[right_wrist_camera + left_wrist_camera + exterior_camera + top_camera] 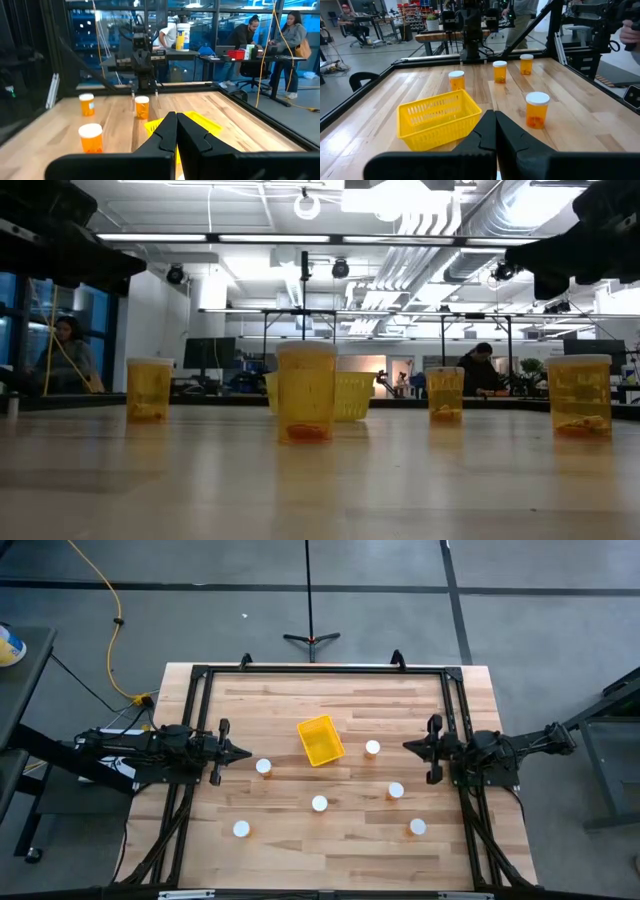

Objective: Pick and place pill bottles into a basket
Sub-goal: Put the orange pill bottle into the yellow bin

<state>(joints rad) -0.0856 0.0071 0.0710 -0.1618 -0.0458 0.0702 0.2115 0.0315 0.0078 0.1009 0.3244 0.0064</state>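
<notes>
Several pill bottles with white caps and orange bodies stand upright on the wooden table: one (264,767) just ahead of my left gripper, one (372,748) near my right gripper, and others (319,804) toward the near edge. The yellow basket (320,740) rests on its base at the table's middle, with nothing in it that I can see. My left gripper (245,752) is shut and empty above the table's left side; its wrist view shows the fingers closed together (495,114). My right gripper (407,746) is shut and empty above the right side, fingers together (176,116).
A black metal frame (320,668) runs along the table's far, left and right sides. People sit and stand at desks in the room beyond the table. Bare wood lies between the bottles and along the near edge.
</notes>
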